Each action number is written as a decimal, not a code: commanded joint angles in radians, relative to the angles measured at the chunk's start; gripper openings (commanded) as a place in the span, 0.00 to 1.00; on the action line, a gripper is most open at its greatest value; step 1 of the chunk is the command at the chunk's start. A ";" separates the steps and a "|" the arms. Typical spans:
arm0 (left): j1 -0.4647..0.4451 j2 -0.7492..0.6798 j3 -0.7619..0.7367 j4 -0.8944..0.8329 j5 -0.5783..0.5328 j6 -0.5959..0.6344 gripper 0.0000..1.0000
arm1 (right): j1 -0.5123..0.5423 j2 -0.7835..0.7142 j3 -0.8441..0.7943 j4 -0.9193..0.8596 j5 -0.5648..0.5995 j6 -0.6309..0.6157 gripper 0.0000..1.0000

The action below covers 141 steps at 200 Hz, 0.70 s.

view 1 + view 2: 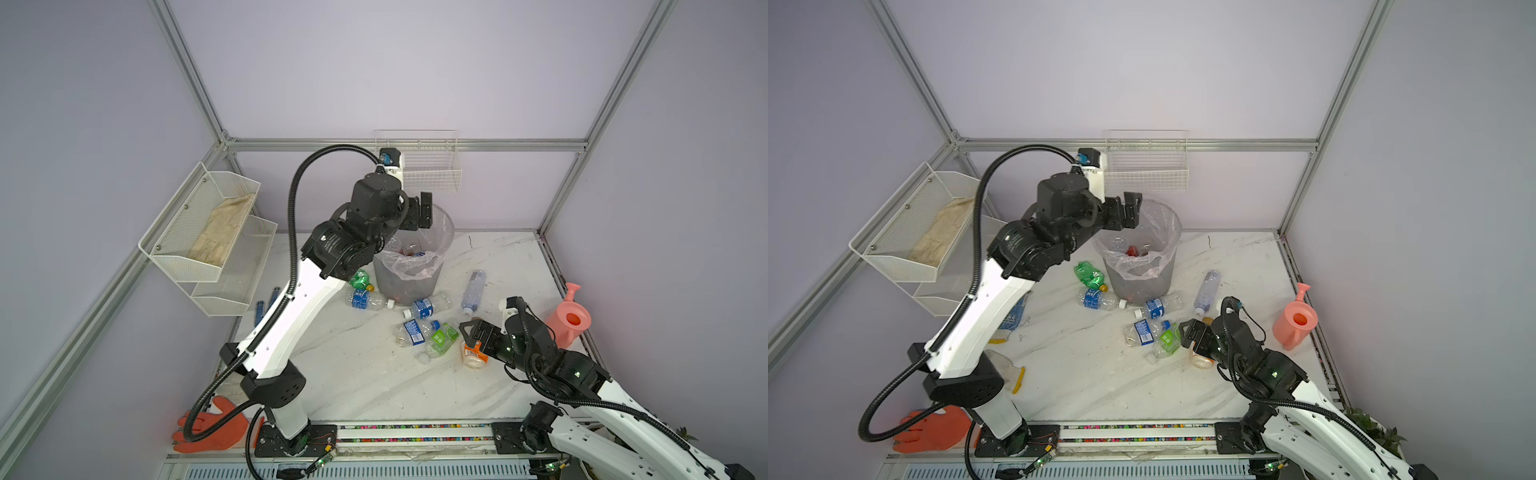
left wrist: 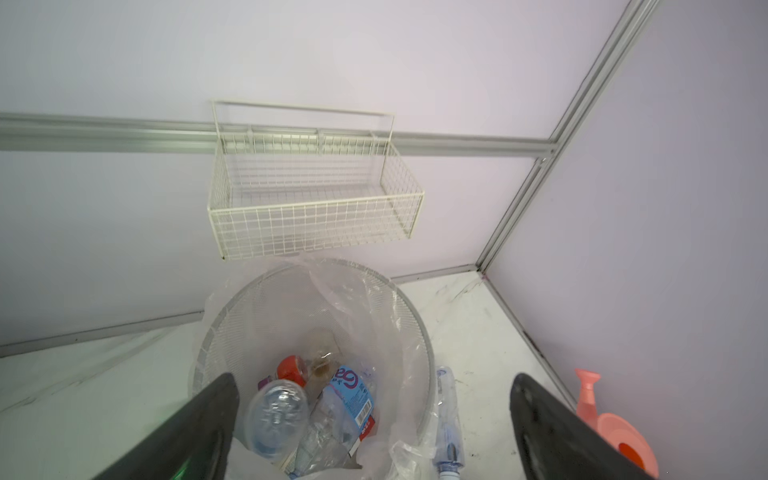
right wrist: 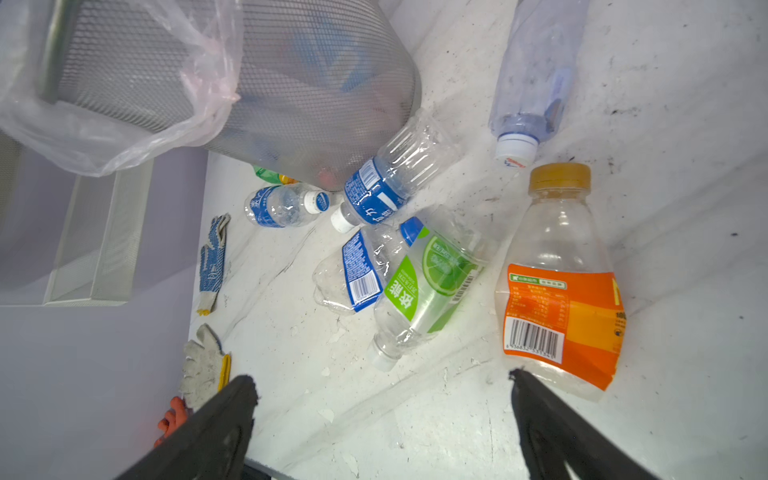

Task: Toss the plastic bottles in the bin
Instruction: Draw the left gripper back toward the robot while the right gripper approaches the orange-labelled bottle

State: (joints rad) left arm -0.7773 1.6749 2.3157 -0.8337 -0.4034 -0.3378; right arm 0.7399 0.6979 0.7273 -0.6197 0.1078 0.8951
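My left gripper hangs spread and empty over the mesh bin, plastic bottles inside; my right gripper, jaws spread, hovers by the orange-label bottle, others lying near the bin

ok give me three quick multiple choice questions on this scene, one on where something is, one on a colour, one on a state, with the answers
1. Relative to the bin, the left gripper is:
A) low beside it
B) above its mouth
C) deep inside it

2. The label on the yellow-capped bottle nearest the right gripper is:
A) orange
B) blue
C) red

3. The right gripper is:
A) shut on something
B) shut, empty
C) open, gripping nothing

Answers:
1 B, the left wrist view looks down into the bin between the fingers.
2 A, the right wrist view shows an orange label with a barcode.
3 C, its jaws stand wide apart with nothing clamped between them.
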 commanded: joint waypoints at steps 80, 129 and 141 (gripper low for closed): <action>-0.048 -0.421 -0.549 0.123 -0.072 -0.064 1.00 | 0.000 0.120 0.037 -0.233 0.216 0.189 0.97; -0.049 -0.596 -0.841 0.133 -0.077 -0.151 1.00 | 0.000 0.218 0.010 -0.163 0.209 0.171 0.97; -0.050 -0.629 -0.899 0.133 -0.077 -0.172 1.00 | 0.000 0.231 0.005 -0.154 0.220 0.176 0.97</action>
State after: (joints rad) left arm -0.8219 1.1046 1.5299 -0.7399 -0.4664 -0.4419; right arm 0.7399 0.9131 0.7422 -0.7914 0.2924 1.0458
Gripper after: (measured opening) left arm 0.997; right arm 0.974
